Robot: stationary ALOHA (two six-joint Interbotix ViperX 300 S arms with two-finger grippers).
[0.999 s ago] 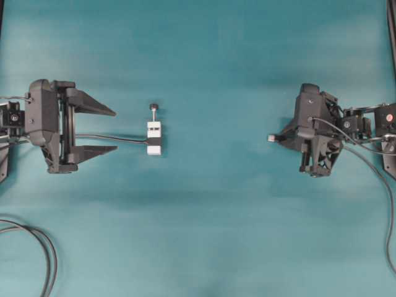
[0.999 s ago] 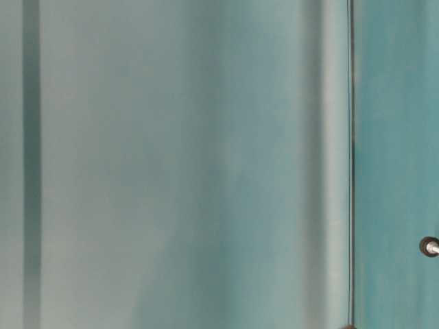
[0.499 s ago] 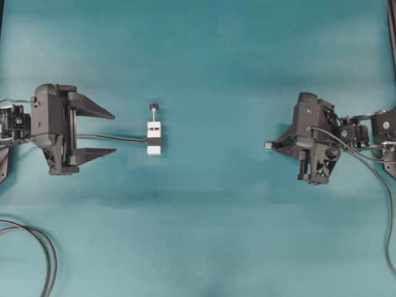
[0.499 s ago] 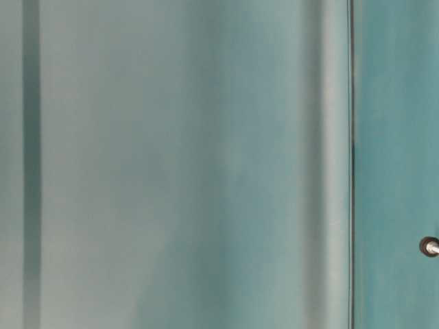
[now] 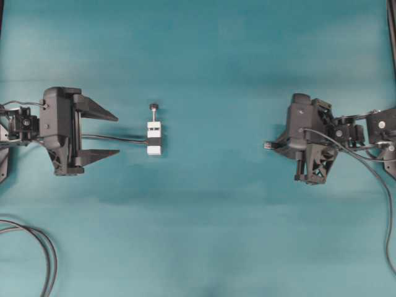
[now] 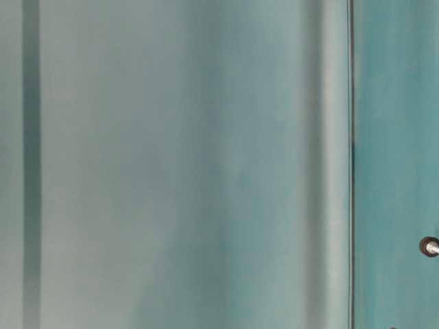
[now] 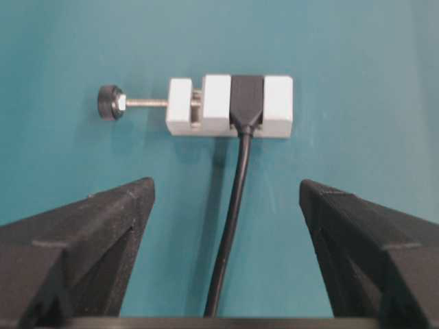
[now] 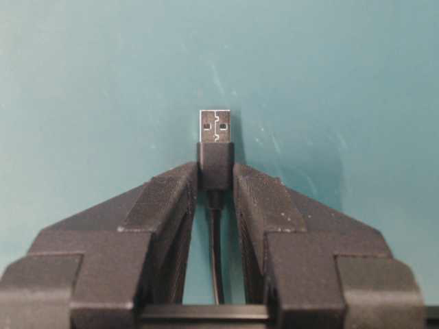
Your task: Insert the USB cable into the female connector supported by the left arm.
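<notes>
Right end effector (image 8: 215, 179) pinches the USB cable (image 8: 215, 144) — plug jutting ahead, female connector (image 5: 154, 137) well apart.

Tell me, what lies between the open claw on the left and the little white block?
Only the block's own dark cable, running back between the left end effector's open jaws from the female connector; the left wrist view shows it.

The tabletop (image 5: 204, 49) is plain teal, unpatterned; the connector (image 7: 230, 105) is a white block with a black socket end and a black cord; its pin (image 7: 108, 102) is silver with a black knob; the USB cable (image 8: 215, 152) is dark grey, its plug silver with two small dark squares and a dark collar; both the left hand (image 5: 99, 133) and the right hand (image 8: 215, 179) are matte black; looped black cables (image 5: 37, 244) lie at the lower left.
</notes>
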